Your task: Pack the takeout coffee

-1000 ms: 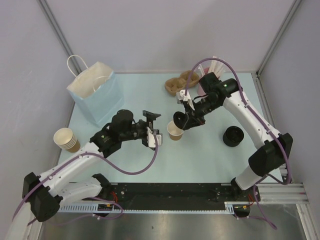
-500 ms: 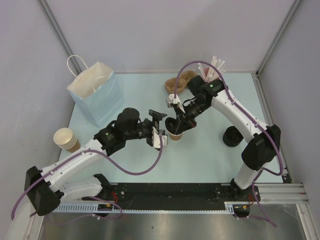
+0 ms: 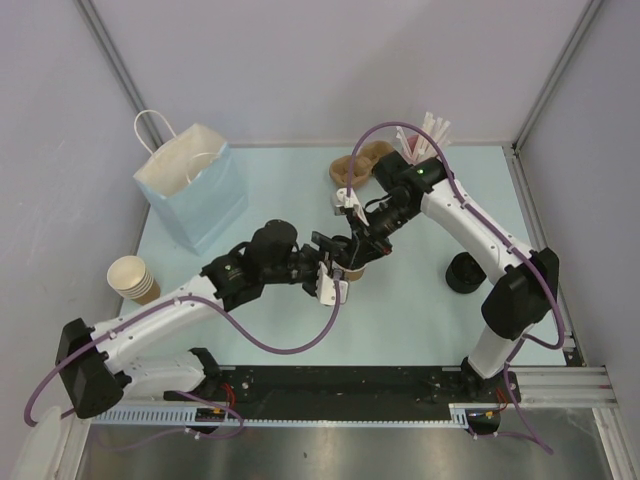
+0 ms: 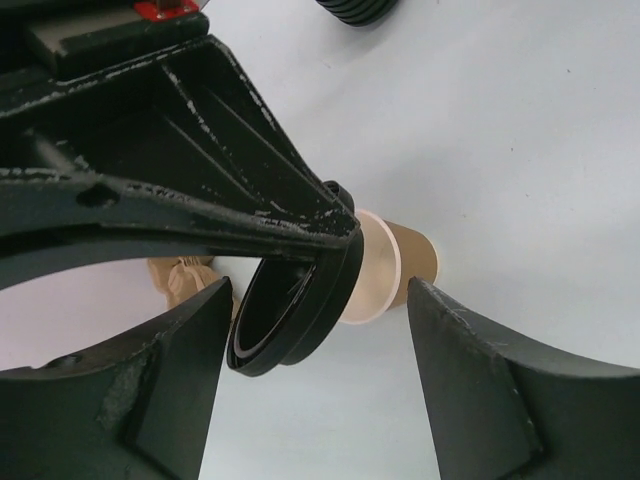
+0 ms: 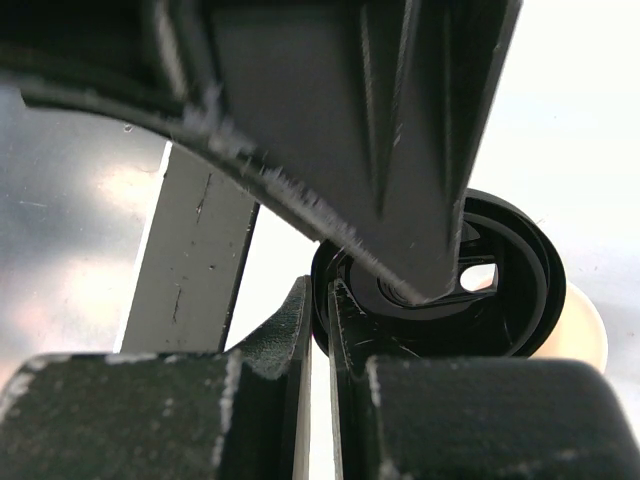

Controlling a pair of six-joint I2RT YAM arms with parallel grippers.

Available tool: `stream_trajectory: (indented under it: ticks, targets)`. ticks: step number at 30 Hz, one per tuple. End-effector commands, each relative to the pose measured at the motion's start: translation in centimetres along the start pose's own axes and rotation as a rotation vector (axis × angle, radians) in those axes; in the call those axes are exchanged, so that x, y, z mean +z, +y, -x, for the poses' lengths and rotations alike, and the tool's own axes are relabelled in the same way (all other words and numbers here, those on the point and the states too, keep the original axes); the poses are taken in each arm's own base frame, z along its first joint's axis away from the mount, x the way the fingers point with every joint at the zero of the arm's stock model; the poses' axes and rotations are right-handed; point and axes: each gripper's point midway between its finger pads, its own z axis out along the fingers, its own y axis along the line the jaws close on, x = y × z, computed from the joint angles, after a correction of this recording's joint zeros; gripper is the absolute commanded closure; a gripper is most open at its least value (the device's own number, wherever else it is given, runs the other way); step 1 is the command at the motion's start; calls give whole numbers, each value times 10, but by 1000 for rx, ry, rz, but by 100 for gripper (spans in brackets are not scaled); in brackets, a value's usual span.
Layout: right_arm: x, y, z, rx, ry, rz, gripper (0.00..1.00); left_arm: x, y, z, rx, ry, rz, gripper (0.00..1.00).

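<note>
- Overhead view: bright, even and sharp, with soft, faint shadows on the pale blue-green tabletop [image 3: 420, 310].
- Brushed metal strip [image 3: 330, 455] at the near edge shows dull glare.
- Wrist views: nearest foreground blurred; the round black plastic lid [image 4: 290, 310] glints; the right wrist background is washed out.

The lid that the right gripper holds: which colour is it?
The lid is black, glossy inside. The right wrist view shows it best.

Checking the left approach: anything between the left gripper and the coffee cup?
Yes. The black lid, pinched by the right gripper, sits at the mouth of the cup, between the open fingers of the left gripper and in front of the cup. Nothing else visible between them.
</note>
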Motion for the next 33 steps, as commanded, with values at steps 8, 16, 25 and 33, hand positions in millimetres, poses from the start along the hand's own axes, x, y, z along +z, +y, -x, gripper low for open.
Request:
stream_trajectory:
  ticks: [8,16,25,33]
  targets:
    - [-5,32,0,120,22,81,100,6,12,10,69,31,41,61]
    - [-7,32,1,113,22,75,100,9,14,4,57,63,70,76]
    - [-35,27,12,57,14,-34,53,11,16,1,-17,65,115,83]
    - [-84,23,29,-73,-10,-263,30,2,28,12,-207,-33,141,88]
